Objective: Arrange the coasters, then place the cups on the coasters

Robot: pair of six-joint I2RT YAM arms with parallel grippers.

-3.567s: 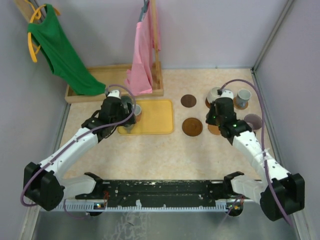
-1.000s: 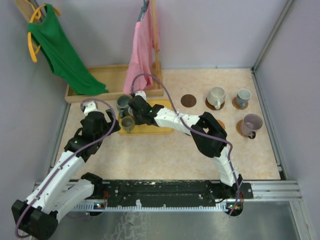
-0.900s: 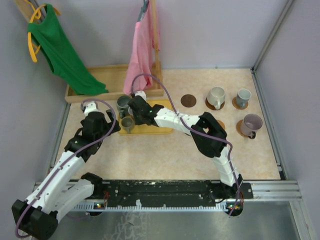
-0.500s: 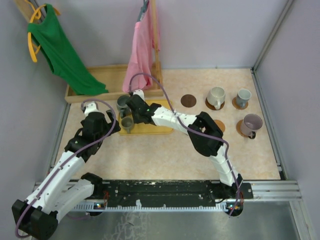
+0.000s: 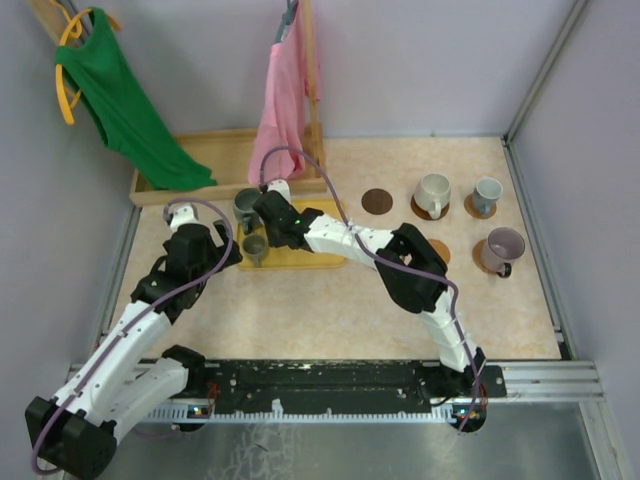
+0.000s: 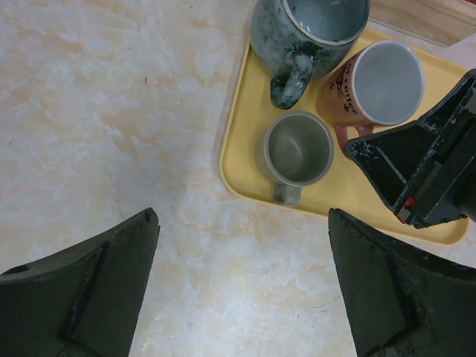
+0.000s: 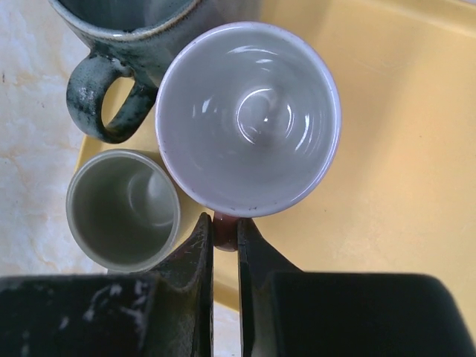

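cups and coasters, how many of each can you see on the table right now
cups: 6, with 3 on the yellow tray () and 3 on coasters ()
coasters: 5 in view (); the right arm may hide more
total: 11

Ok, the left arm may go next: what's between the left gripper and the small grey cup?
Between left gripper and cup: only bare table and the tray rim, in the left wrist view.
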